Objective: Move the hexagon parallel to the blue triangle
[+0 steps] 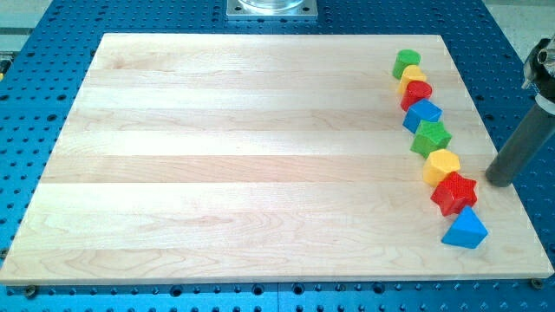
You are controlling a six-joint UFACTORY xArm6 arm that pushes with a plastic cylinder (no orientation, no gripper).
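Hovering right of yellow hexagon (441, 165): my tip (499, 179); blue triangle (466, 230) below.

Non-task items on wooden board (217, 156) over blue perforated table (35, 52): green block (405, 62), small yellow block (411, 76), red block (417, 93), blue cube (422, 114), green star (431, 137), red star (454, 192), in curving line near view's right edge.
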